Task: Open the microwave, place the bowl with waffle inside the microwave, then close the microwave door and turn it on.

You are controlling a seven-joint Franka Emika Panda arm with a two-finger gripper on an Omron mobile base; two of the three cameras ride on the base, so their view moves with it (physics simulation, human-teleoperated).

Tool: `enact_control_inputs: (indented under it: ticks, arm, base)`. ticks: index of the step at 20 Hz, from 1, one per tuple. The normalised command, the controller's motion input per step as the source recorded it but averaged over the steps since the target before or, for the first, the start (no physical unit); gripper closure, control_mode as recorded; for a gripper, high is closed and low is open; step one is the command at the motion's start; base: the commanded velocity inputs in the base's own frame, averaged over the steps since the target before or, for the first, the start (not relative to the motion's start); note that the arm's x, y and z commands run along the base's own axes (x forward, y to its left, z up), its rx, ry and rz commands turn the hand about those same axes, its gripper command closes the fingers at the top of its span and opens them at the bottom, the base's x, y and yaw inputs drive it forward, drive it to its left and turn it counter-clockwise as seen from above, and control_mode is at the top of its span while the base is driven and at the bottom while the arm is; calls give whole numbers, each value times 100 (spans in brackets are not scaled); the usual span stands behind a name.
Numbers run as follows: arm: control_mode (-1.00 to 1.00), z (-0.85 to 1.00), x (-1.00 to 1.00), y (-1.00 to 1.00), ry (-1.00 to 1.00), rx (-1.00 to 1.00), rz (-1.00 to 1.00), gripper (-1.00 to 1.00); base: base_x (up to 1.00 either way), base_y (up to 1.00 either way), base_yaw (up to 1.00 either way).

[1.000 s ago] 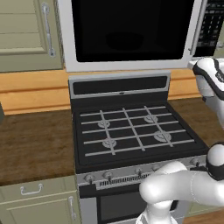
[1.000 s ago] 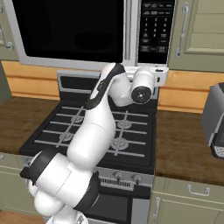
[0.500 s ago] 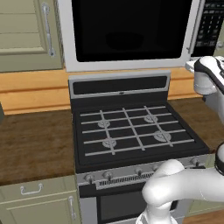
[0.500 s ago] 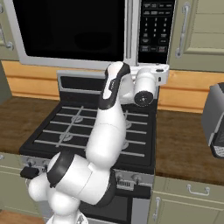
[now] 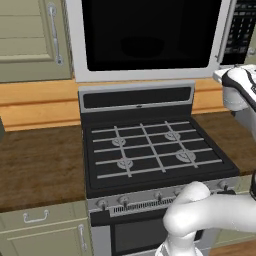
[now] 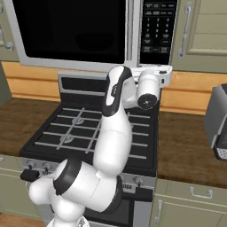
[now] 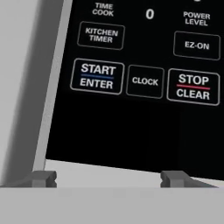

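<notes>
The microwave [image 5: 150,75] hangs above the stove with the microwave door [image 6: 71,31] shut flush and its bar handle [image 6: 135,31] upright beside the keypad [image 6: 157,26]. Behind the dark glass a faint rounded outline [image 5: 142,47] may be the bowl. The waffle cannot be made out. My gripper [image 7: 108,179] is open and holds nothing, its fingertips [image 7: 41,178] spread wide just below the keypad's bottom row. START ENTER [image 7: 97,76] is up to the left, CLOCK [image 7: 145,81] is in the middle and STOP CLEAR [image 7: 193,86] is to the right. The hand [image 6: 148,86] hovers close under the panel.
A black gas stove [image 5: 150,150] with grates sits below the microwave, knobs along its front. Wooden counter [image 5: 40,165] runs on both sides. A grey coffee machine stands on the right counter. Beige cabinets [image 6: 199,31] flank the microwave.
The hand has edged slightly right and closer to the keypad, while the arm's lower links have swung round. The microwave door stays shut.
</notes>
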Motion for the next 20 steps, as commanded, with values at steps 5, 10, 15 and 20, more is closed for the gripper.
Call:
enact_control_inputs:
  ticks: [5, 10, 15, 20]
  arm:
    - [-100, 17, -17, -18, 1, 0, 0, -100]
    - [-100, 37, -47, -25, 6, 0, 0, -100]
    - [-100, 10, -66, 7, 8, 4, 2, -100]
    - [-100, 0, -78, 53, 2, 3, 0, -100]
  base:
    - [0, 0, 0]
    - [0, 0, 0]
    - [0, 0, 0]
    - [0, 0, 0]
